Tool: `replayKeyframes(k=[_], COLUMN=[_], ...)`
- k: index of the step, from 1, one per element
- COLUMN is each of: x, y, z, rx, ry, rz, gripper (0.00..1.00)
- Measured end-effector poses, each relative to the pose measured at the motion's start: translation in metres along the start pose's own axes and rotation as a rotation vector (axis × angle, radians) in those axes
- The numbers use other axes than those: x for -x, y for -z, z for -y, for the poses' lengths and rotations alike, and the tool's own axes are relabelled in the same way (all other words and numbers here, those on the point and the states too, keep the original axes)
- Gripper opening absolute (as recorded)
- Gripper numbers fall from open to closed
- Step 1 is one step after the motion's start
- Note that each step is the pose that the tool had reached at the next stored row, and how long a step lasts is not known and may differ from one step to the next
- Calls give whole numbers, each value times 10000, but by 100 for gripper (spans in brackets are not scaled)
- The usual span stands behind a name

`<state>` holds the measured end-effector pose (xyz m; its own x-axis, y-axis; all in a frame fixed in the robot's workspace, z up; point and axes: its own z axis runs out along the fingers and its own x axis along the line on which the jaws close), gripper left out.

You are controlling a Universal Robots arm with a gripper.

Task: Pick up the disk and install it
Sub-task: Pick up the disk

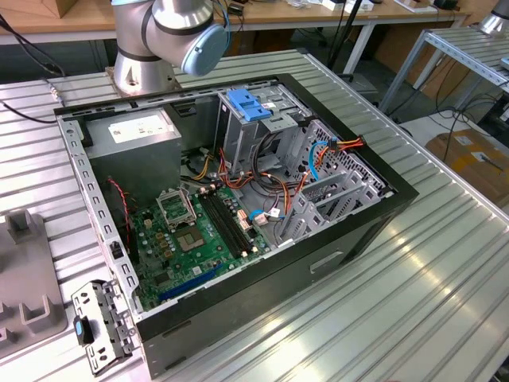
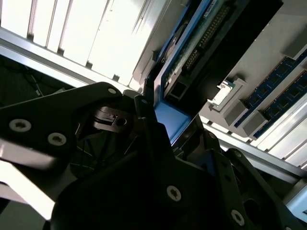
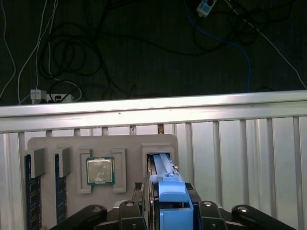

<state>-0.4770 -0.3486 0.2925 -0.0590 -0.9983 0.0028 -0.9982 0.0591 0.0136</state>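
First wrist view: gripper point(image 3: 166, 194) pinched around the disk point(image 3: 163, 167), contact looks firm but partly hidden. Disk on edge in grey tray point(image 3: 96, 143) slot, CPU chip point(image 3: 100, 170) nearby.

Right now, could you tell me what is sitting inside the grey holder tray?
In the first wrist view the grey tray holds a processor chip, two memory sticks and the disk, standing on edge in its slot. The gripper covers the disk's near end.
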Motion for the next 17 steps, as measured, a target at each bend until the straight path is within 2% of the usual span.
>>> replayKeyframes(k=[8, 17], x=[2, -6], y=[15, 2], z=[31, 32], rx=[-4, -2], ry=[0, 0], rz=[-10, -11], gripper=[45, 45])
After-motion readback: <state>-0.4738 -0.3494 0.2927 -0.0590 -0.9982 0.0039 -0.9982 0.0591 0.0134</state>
